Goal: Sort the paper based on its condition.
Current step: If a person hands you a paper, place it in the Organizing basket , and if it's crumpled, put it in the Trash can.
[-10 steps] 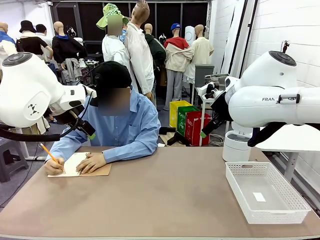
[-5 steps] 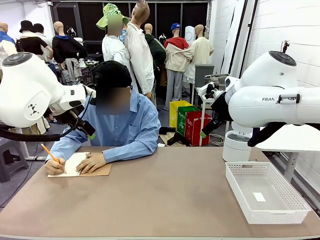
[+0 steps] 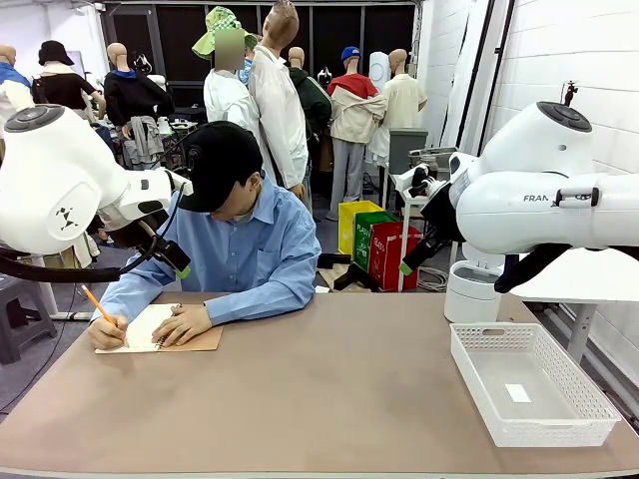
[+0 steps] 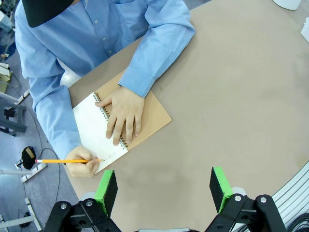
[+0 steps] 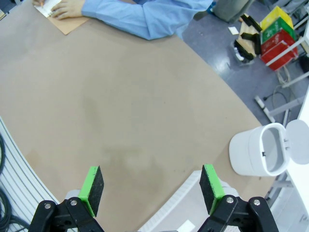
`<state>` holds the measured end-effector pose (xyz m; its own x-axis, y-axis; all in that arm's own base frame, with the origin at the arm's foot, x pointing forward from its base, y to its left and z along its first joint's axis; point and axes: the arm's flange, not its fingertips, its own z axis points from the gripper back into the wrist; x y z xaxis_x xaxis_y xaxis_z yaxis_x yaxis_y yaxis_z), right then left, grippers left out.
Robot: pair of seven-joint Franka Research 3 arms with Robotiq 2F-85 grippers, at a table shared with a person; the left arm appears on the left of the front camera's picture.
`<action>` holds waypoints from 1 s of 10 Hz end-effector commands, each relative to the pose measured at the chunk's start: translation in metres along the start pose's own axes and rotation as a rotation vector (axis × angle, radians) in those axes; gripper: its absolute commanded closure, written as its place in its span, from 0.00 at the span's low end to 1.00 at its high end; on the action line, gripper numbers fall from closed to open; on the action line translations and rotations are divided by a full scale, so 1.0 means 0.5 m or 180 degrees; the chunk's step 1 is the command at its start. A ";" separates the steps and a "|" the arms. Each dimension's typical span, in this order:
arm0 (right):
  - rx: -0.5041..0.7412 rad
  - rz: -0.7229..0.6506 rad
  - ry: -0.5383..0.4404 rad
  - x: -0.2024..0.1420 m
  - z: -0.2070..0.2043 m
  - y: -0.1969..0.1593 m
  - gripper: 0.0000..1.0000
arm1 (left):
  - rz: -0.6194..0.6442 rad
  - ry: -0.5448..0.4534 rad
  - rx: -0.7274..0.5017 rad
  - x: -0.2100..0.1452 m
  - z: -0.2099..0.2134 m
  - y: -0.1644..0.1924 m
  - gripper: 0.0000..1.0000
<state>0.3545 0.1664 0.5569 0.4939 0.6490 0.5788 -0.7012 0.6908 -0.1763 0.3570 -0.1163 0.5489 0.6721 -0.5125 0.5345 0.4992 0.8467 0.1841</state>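
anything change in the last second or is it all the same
Nothing visibly changed. The person's writing hand keeps the pencil on the notebook, with the other hand flat on the page. The left gripper and the right gripper stayed open above the table, and the basket kept its place.

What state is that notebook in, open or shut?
Open. The notebook lies flat, a white page facing up beside its brown cover; one hand rests on it, the other hand holds a pencil to the page.
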 end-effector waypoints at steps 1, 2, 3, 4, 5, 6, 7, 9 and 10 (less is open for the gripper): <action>0.0001 0.0001 0.0006 0.000 -0.002 0.000 0.00 | 0.0006 -0.0004 -0.0010 0.000 0.000 0.001 0.00; 0.0001 0.0001 0.0006 0.000 -0.002 0.000 0.00 | 0.0006 -0.0004 -0.0010 0.000 0.000 0.001 0.00; 0.0001 0.0001 0.0006 0.000 -0.002 0.000 0.00 | 0.0006 -0.0004 -0.0010 0.000 0.000 0.001 0.00; 0.0001 0.0001 0.0006 0.000 -0.002 0.000 0.00 | 0.0006 -0.0004 -0.0010 0.000 0.000 0.001 0.00; 0.0001 0.0001 0.0006 0.000 -0.002 0.000 0.00 | 0.0006 -0.0004 -0.0010 0.000 0.000 0.001 0.00; 0.0001 0.0001 0.0006 0.000 -0.002 0.000 0.00 | 0.0006 -0.0004 -0.0010 0.000 0.000 0.001 0.00; 0.0001 0.0001 0.0006 0.000 -0.002 0.000 0.00 | 0.0006 -0.0004 -0.0010 0.000 0.000 0.001 0.00; 0.0001 0.0001 0.0006 0.000 -0.002 0.000 0.00 | 0.0006 -0.0004 -0.0010 0.000 0.000 0.001 0.00; 0.0001 0.0001 0.0006 0.000 -0.002 0.000 0.00 | 0.0006 -0.0004 -0.0010 0.000 0.000 0.001 0.00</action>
<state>0.3545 0.1664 0.5569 0.4939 0.6490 0.5788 -0.7012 0.6908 -0.1763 0.3570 -0.1163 0.5489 0.6721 -0.5125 0.5345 0.4992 0.8467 0.1841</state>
